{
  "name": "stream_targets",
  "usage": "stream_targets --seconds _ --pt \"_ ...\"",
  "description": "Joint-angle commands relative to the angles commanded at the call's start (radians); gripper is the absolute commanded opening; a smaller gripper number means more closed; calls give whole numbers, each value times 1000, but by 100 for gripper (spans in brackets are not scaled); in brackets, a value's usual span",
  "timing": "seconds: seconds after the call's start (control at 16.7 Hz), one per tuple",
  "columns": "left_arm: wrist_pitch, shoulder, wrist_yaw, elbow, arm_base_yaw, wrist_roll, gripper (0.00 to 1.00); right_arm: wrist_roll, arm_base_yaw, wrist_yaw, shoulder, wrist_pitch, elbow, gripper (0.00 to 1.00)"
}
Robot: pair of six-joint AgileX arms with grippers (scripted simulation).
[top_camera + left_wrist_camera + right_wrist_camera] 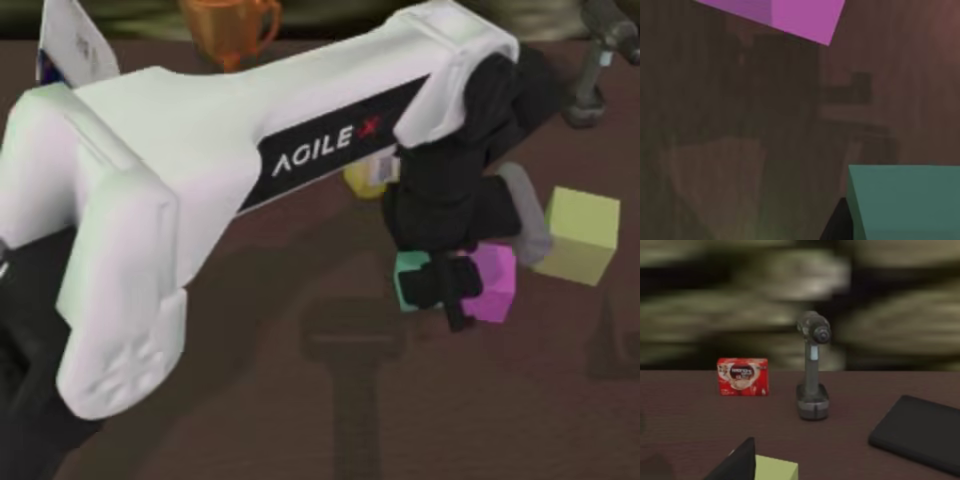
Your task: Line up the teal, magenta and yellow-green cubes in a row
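Top view: overhead, looking down; the left arm (200, 180) fills much of it. Left wrist view: very near the table (715, 125), sharing the magenta cube (790, 15) and teal cube (905, 200) with the top view. Right wrist view: low, level across the table toward its far edge; yellow-green cube (775, 469) at 6 o'clock.

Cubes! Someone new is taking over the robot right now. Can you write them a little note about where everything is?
Left pincer: low over the table between the teal cube and the magenta cube; whether it grips is unclear.
Right arm: out of the top view, apparently parked.
Yellow-green cube: right of magenta, slightly farther back.
Done: the three cubes sit close, roughly side by side.
Left: straighten the row, especially yellow-green.
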Motion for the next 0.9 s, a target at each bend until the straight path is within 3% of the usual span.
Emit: stream_targets --seconds 0.18,0.48,0.9 --pt "-29 22 0 59 -68 37 0 0 0 0 0 0 0 100" --pt "-24 19 0 55 -67 38 0 0 0 0 0 0 0 100" --pt "198 54 1 -132 -67 39 0 0 0 0 0 0 0 100"
